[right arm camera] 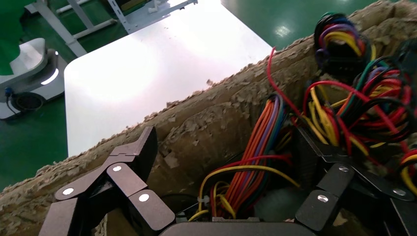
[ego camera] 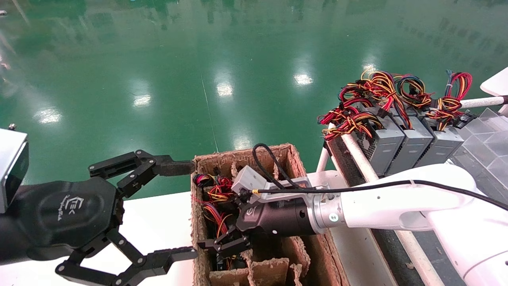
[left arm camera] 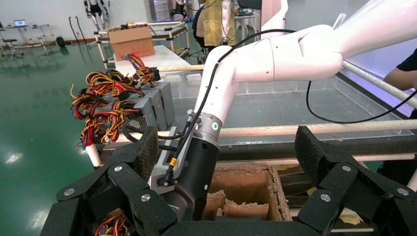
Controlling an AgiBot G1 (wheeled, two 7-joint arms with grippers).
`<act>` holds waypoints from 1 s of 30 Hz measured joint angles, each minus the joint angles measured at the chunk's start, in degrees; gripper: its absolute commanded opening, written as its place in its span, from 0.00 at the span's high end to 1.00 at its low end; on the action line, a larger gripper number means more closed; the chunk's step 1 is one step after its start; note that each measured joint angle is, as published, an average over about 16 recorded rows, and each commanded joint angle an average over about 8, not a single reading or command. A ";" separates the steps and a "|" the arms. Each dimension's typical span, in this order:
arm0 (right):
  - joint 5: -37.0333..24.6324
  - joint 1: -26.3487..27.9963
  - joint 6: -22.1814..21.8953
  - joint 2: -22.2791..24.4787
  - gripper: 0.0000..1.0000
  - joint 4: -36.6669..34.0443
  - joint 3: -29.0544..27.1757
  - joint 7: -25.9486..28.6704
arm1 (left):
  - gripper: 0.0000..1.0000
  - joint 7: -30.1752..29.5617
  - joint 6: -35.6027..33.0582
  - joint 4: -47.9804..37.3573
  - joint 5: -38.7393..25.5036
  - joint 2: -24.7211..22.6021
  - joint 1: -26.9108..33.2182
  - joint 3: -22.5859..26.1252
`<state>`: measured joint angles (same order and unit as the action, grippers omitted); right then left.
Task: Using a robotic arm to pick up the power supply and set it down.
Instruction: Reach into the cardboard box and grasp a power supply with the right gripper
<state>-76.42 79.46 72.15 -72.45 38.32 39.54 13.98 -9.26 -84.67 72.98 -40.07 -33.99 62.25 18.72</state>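
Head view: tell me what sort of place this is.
Probably a factory or robot lab floor: glossy green floor, a row of grey power supplies on a rack, and a cardboard box where the right gripper reaches.

Glossy green floor, ceiling lights reflecting off it as bright patches. White tabletop under the work area. White tube-frame rack on the right with clear plastic panels. Far back: white wall, desk with a laptop, cardboard box on a trolley.
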 measured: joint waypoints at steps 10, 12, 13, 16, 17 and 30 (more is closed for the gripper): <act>0.02 -0.02 0.36 -0.26 1.00 -1.60 0.03 -1.65 | 0.00 0.01 0.01 0.00 0.01 0.01 0.00 0.01; 0.00 -0.04 0.27 -0.30 1.00 -1.84 0.02 -1.91 | 0.00 0.01 0.01 0.00 0.01 0.01 0.00 0.02; -0.02 -0.05 0.20 -0.33 1.00 -1.96 0.01 -2.03 | 0.00 0.01 0.01 0.00 0.01 0.01 0.00 0.02; -0.07 -0.08 -0.04 -0.42 1.00 -2.28 -0.01 -2.35 | 0.00 0.01 0.01 0.00 0.02 0.01 0.01 0.02; -0.08 -0.09 -0.15 -0.46 1.00 -2.39 -0.03 -2.44 | 0.00 0.01 0.01 0.00 0.02 0.01 0.01 0.03; -0.42 -0.47 -2.08 -0.84 1.00 -2.91 -0.19 -3.42 | 0.00 0.02 0.02 0.00 0.03 0.02 0.01 0.04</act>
<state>-76.83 78.99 70.07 -73.29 35.40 39.35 10.57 -9.24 -84.65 72.98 -40.04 -33.97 62.26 18.76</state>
